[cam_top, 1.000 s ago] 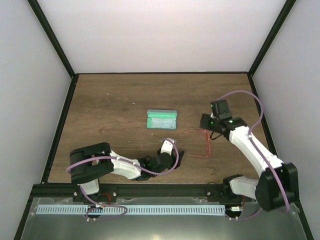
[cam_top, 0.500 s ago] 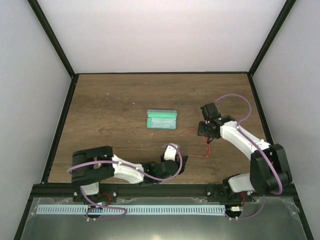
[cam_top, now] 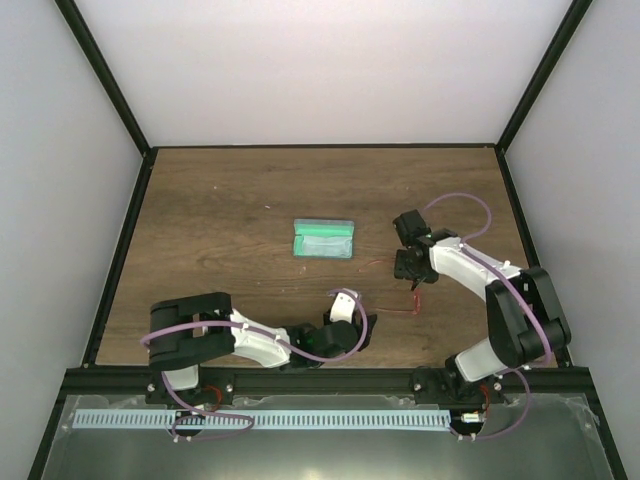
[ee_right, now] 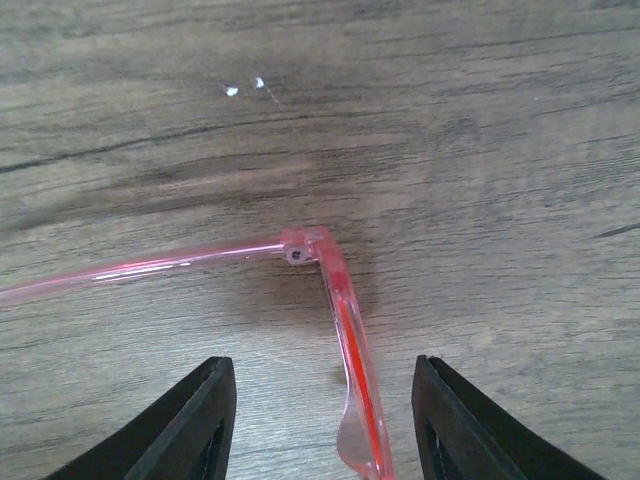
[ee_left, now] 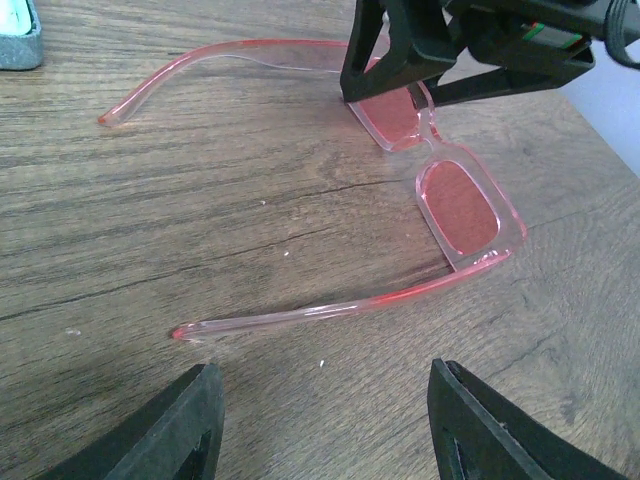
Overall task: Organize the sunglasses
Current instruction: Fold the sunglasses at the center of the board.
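Observation:
The sunglasses (cam_top: 402, 309) lie on the table with both thin pink-red arms unfolded toward the left. In the left wrist view the sunglasses (ee_left: 457, 203) show two tinted lenses, and the right gripper's black fingers stand over the far lens. My right gripper (cam_top: 412, 277) is open, its fingers either side of the front frame near the far hinge (ee_right: 305, 247) without touching it. My left gripper (cam_top: 367, 326) is open just short of the tip of the near arm (ee_left: 300, 317), nothing between its fingers (ee_left: 190, 425).
The blue-grey case (cam_top: 325, 240) with its green inside lies open on the wood left of the glasses and farther back; its corner (ee_left: 15, 35) shows in the left wrist view. Black frame rails border the table.
My right gripper has come down and leftward over the far end of the sunglasses, its jaws narrowing a little. The left gripper has crept slightly right toward the near arm.

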`<state>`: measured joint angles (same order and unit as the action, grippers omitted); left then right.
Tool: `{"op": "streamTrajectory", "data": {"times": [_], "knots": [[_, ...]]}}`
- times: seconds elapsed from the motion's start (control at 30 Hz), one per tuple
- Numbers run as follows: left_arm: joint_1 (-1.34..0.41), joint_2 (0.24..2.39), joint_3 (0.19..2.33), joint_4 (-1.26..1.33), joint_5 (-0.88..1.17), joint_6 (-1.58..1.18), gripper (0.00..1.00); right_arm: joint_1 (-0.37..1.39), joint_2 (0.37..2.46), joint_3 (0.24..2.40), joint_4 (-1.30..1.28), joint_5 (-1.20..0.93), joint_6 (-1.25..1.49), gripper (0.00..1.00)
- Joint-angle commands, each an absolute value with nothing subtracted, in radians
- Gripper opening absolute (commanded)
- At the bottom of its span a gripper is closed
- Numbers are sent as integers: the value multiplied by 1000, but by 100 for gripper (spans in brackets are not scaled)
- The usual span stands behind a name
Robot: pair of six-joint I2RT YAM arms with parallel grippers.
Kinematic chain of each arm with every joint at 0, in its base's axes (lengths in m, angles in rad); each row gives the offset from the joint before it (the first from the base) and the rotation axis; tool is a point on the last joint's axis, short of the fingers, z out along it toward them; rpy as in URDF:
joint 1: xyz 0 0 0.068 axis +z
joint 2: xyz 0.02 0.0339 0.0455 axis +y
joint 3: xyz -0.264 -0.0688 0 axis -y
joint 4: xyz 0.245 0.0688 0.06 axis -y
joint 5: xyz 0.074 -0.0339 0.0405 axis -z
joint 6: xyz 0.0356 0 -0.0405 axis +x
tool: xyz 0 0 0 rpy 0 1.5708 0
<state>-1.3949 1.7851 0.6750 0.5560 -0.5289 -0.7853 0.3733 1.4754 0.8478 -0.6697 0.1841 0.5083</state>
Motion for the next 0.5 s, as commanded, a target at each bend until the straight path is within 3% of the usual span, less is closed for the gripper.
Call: {"op": "streamTrajectory", "data": {"times": [0.0,0.3,0.47], "knots": [[-1402,1798,676,591,-524,-786,58,386,1504,849,-675,209,523,49],[-1402,1796,667,590,-534,-793,59,402,1579,856,-679,202,524,47],[-1401,1799,669,591,-538,-789,58,417,1621,864,-680,230,537,33]]}}
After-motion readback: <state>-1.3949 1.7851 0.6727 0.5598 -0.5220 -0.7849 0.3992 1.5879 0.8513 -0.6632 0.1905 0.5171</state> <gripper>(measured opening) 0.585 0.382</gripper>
